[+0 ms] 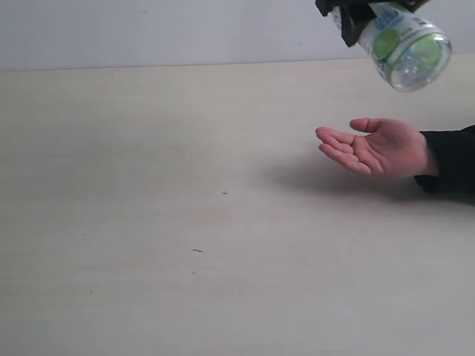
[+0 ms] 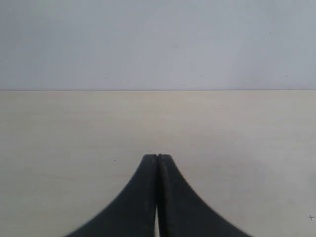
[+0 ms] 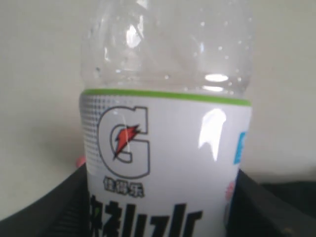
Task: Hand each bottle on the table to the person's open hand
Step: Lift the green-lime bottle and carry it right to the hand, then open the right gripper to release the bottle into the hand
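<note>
Upper right of the exterior view: right fingers [image 1: 350, 16] spread wide, clamped on green-label bottle [image 1: 407, 46] (base foremost), aloft above open hand [image 1: 375, 148], palm up, right of surface [image 1: 185, 222]. Other arm: left fingers [image 2: 154, 168] pressed together, empty.

green-label bottle [image 1: 408, 46] aloft, open hand [image 1: 380, 148] below

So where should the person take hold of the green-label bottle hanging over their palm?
By its free clear end, from underneath. The bottle hangs tilted above the person's open hand, clear end pointing down and outward, while the right gripper clamps the far labelled part. Cupping upward, palm up, probably meets that end without touching the gripper.
</note>
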Robot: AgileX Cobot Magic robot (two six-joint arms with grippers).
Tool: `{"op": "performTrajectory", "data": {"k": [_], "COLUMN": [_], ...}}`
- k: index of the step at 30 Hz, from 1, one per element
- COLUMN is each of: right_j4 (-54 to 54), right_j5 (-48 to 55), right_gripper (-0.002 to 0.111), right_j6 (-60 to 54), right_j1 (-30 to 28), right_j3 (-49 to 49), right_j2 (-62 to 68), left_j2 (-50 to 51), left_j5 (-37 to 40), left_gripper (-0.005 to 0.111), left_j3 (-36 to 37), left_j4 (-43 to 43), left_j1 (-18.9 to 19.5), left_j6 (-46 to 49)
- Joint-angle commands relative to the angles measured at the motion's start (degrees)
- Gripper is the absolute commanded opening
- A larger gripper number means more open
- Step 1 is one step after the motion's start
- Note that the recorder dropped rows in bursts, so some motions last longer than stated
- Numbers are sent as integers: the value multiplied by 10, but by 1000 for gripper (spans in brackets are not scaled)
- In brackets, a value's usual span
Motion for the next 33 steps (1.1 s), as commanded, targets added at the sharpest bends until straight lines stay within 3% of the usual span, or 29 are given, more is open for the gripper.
{"op": "performTrajectory", "data": {"k": [1, 11, 33], "right_j4": [0, 5, -89], "right_j5": [-7, -147, -274], "right_gripper": [0, 0, 0], "right_j6": [36, 81, 213], "right_j1": [-2, -2, -2], "right_j3": [115, 290, 299], "right_j2": [-76, -125, 10], "left_j2": [-3, -3, -3], "left_j5": [0, 0, 0], "left_gripper": [0, 0, 0], "left_j3": [0, 0, 0], "left_j4": [1, 1, 1], "left_j1": [1, 1, 1], "left_j6": [-1, -1, -1]}}
